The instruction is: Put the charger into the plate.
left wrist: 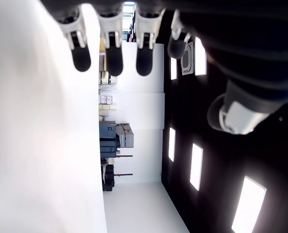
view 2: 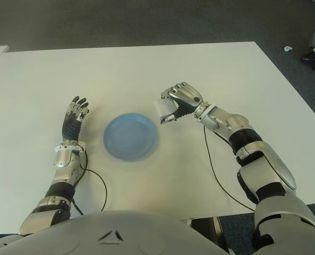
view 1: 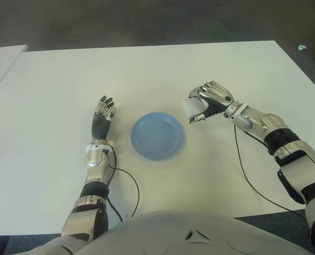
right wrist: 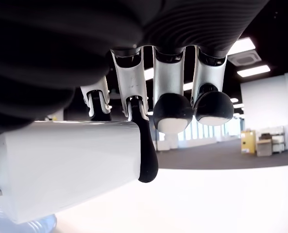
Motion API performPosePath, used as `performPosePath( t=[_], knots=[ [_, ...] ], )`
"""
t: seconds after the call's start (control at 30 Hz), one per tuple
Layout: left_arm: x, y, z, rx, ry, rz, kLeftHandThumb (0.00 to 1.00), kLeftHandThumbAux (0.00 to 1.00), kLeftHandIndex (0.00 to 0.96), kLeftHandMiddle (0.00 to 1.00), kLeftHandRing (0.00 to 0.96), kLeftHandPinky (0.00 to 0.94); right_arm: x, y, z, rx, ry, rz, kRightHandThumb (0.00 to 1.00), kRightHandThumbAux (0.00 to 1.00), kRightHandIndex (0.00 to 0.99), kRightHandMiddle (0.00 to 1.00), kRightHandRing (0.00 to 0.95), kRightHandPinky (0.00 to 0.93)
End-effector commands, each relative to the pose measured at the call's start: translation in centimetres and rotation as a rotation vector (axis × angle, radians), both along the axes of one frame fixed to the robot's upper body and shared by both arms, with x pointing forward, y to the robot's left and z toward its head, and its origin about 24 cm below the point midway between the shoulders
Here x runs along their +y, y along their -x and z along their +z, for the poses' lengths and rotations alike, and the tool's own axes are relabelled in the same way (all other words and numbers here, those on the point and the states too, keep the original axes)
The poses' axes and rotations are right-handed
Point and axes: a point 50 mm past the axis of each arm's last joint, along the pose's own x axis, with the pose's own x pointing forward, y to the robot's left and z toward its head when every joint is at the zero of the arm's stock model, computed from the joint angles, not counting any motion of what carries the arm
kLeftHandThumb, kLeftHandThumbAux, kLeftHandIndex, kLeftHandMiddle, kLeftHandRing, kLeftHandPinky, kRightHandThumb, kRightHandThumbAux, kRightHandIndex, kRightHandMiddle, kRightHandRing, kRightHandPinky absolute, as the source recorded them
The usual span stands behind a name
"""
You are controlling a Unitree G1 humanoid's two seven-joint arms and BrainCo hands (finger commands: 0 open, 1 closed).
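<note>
The white tabletop (view 1: 162, 74) is broad and bare around the work, with its far and right edges well apart from anything I am handling. The blue plate (view 1: 158, 135) sits in front of me, between my two arms, its bowl holding nothing yet.

My right robot hand (view 1: 207, 103) is raised just beside the plate's right rim, fingers curled and clamped on the white charger (view 1: 191, 108). The right wrist view confirms the grip: the charger (right wrist: 66, 167) is a blocky white body pinned under my fingers (right wrist: 169, 111), and the plate's blue edge shows just below it. The charger's free end faces toward the plate (its long axis I judge to run roughly along that line). So the plate lies to the left of the load, and a short leftward carry over open surface should suffice.

My left robot hand (view 1: 101, 119) shows left of the plate, fingers extended and holding nothing.
</note>
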Motion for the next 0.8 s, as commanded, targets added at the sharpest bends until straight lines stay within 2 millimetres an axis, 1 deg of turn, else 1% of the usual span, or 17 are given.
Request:
performPosePath(
  t=[0.03, 0.1, 0.23, 0.3, 0.47, 0.8],
  knots=[
    [-1.6, 4.3, -4.9, 0.257, 0.099, 0.012, 0.000, 0.503, 0.041, 0.143, 0.141, 0.155, 0.9, 0.3, 0.1, 0.004, -0.022, 0.027, 0.748, 0.707, 0.440, 0.904, 0.888, 0.866],
    [-1.6, 4.3, -4.9, 0.257, 0.098, 0.012, 0.000, 0.502, 0.040, 0.142, 0.139, 0.153, 1.4, 0.4, 0.1, -0.002, -0.028, 0.042, 0.748, 0.707, 0.440, 0.904, 0.888, 0.867],
    [-1.6, 4.3, -4.9, 0.256, 0.095, 0.013, 0.000, 0.503, 0.038, 0.140, 0.135, 0.149, 3.1, 0.8, -0.2, -0.004, -0.043, 0.082, 0.747, 0.706, 0.440, 0.911, 0.893, 0.874],
    [-1.6, 4.2, -4.9, 0.255, 0.095, 0.013, 0.000, 0.503, 0.038, 0.139, 0.135, 0.148, 3.6, 1.0, -0.3, -0.002, -0.044, 0.091, 0.747, 0.706, 0.440, 0.913, 0.895, 0.876],
    [-1.7, 4.3, -4.9, 0.254, 0.096, 0.011, 0.000, 0.504, 0.038, 0.141, 0.136, 0.150, 5.4, 1.7, -1.4, 0.028, -0.035, 0.123, 0.747, 0.706, 0.440, 0.916, 0.896, 0.879],
    [-1.8, 4.2, -4.8, 0.254, 0.098, 0.015, 0.000, 0.514, 0.041, 0.146, 0.139, 0.152, 7.8, 2.5, -3.3, 0.126, -0.041, 0.121, 0.749, 0.706, 0.440, 0.905, 0.888, 0.876]
  ],
)
